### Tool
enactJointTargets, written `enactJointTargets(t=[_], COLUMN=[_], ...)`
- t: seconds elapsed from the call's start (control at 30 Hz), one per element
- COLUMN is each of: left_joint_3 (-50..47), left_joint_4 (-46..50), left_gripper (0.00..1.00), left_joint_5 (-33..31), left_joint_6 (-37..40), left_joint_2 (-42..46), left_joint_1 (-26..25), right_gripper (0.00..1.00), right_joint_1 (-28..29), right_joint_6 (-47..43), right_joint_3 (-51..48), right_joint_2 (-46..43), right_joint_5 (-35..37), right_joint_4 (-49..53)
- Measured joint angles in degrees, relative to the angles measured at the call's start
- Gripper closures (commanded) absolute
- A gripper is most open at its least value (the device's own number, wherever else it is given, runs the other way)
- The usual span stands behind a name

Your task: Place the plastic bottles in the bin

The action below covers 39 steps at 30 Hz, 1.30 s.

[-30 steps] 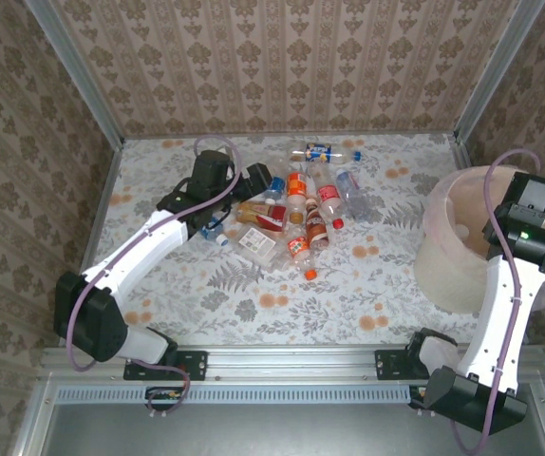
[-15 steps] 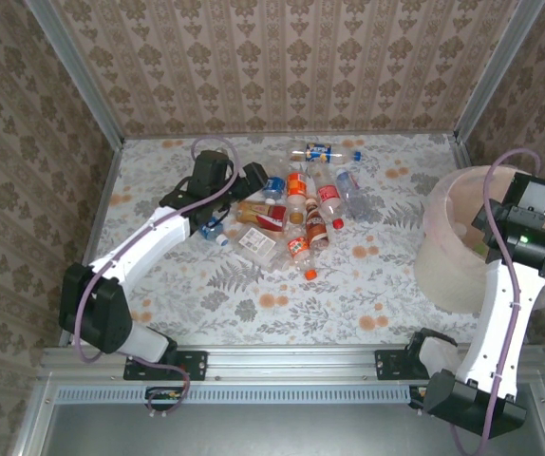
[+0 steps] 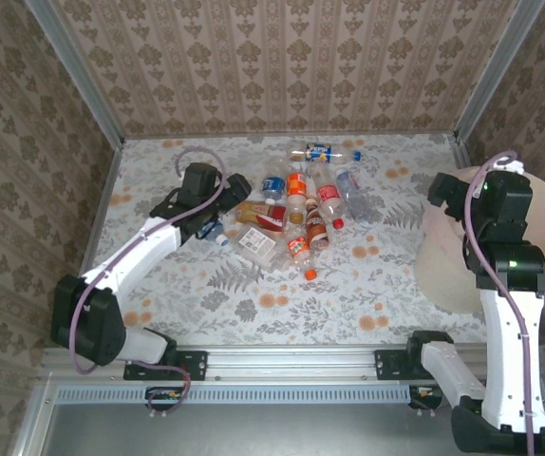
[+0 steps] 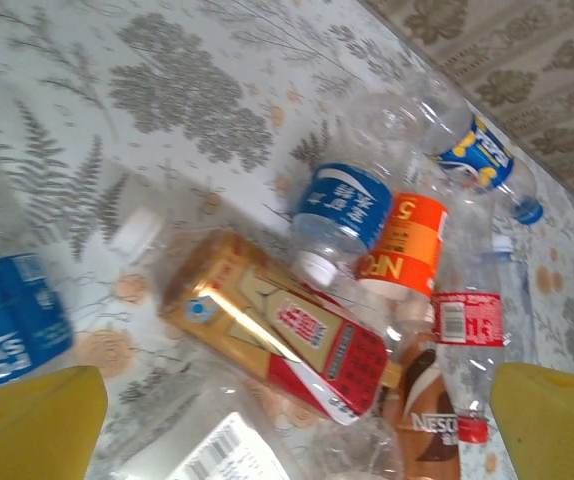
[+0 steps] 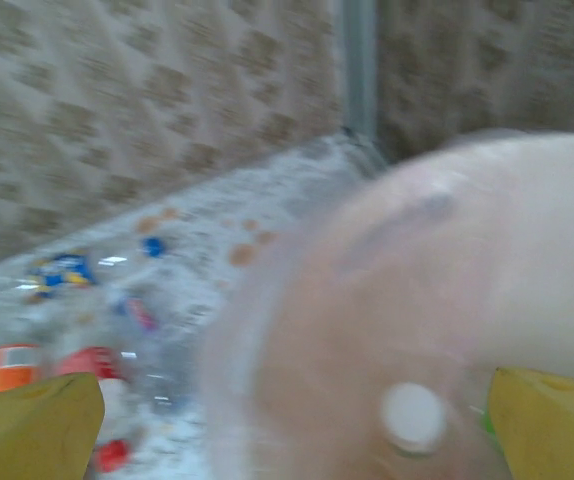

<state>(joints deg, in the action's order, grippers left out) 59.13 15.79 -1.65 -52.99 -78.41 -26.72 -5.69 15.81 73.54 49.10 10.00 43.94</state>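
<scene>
Honestly, you're nowhere near done. The bulk of the plastic bottles (image 3: 291, 214) lie in a heap in the middle of the table (image 3: 367, 285), well apart from the bin (image 3: 441, 275) over at the right edge. One more bottle with a blue label (image 3: 322, 150) lies on its own just behind the heap, near the back wall. Your left hand (image 3: 238, 184) hangs at the left side of the heap, fingers (image 4: 32, 420) spread wide with nothing between them. In its wrist camera a red-and-gold bottle (image 4: 287, 330) lies right in front of it, with a blue-labelled one (image 4: 342, 205) and an orange-labelled one (image 4: 404, 250) just beyond. Your right hand (image 3: 441, 190) is up at the bin's left rim, spread wide too and empty. What's already in the bin is hard to say. The right wrist picture is badly blurred. There's a small white round thing (image 5: 412, 418) low in the pink liner that might be a cap, but I can't tell. From above, the right arm covers a good part of the bin's mouth, so no counting there. The heaped bottles overlap as well, so call it ten or so left.
</scene>
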Motion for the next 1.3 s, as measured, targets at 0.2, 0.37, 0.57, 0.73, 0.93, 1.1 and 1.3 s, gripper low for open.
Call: enactJointTargets(t=[0.2, 0.37, 0.57, 0.73, 0.93, 1.1, 1.3], left_joint_3=[-3.3, -5.9, -7.5, -7.5, -5.4, 0.7, 7.5], left_joint_4=[3.8, 8.3, 11.5, 12.4, 13.6, 13.5, 11.7], left_gripper=[0.00, 0.00, 0.00, 0.00, 0.00, 0.00, 0.00], left_joint_5=[-3.8, -7.2, -8.2, -6.9, -4.1, -3.5, -3.6], left_joint_6=[0.0, 0.0, 0.0, 0.1, 1.4, 3.4, 4.2], left_joint_2=[4.4, 8.1, 9.8, 8.6, 0.2, -7.9, -16.6], left_joint_1=[3.6, 6.5, 9.4, 10.3, 12.7, 14.9, 16.3], right_gripper=[0.00, 0.00, 0.00, 0.00, 0.00, 0.00, 0.00], right_joint_1=[8.0, 18.8, 28.8, 34.2, 37.2, 38.2, 38.9], right_joint_6=[3.0, 3.3, 1.5, -0.3, 0.1, 2.5, 4.5], right_joint_3=[-0.4, -0.2, 1.0, 2.3, 1.6, -1.4, -3.8], right_joint_2=[1.4, 7.2, 18.5, 25.8, 29.1, 29.2, 29.2], right_joint_5=[-8.3, -10.3, -9.2, -5.7, -4.0, -4.1, -4.2], right_joint_4=[-9.7, -15.2, -19.3, -21.1, -23.8, -25.9, -26.1])
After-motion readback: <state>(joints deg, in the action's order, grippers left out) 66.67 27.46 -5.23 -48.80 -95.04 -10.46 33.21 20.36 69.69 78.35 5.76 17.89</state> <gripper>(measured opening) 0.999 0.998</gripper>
